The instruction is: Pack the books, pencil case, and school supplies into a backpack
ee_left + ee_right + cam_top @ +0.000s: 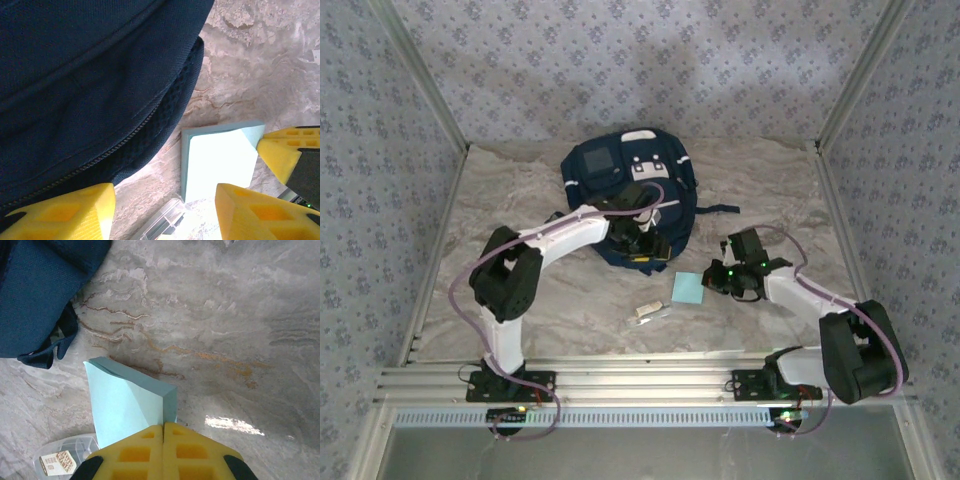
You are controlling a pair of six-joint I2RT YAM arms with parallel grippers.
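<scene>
The right end effector [163,442] has its yellow fingers pressed flat together with no gap between them. They meet at the near corner of the light-blue pad [125,400], and the pad's top leaves rise in a crease toward the fingertips, so a corner of the leaves appears to be pinched between them. The rest of the pad lies flat on the marbled worktop [225,315].

The left end effector [164,216] is about half open, its two yellow fingertips well apart and nothing between them. It hangs over the lower edge of the navy backpack [630,180]. One fingertip is over the fabric beside the zip, the other over the worktop just beside the pad. Whether either fingertip touches what lies under it cannot be told.

The backpack lies at the middle of the worktop toward the far wall, with its grey patch and white markings facing up. The pad is just beside its lower right corner, apart from the fabric. A small clear plastic case [60,460] with a printed label lies near the pad on the side closer to the arm bases.
</scene>
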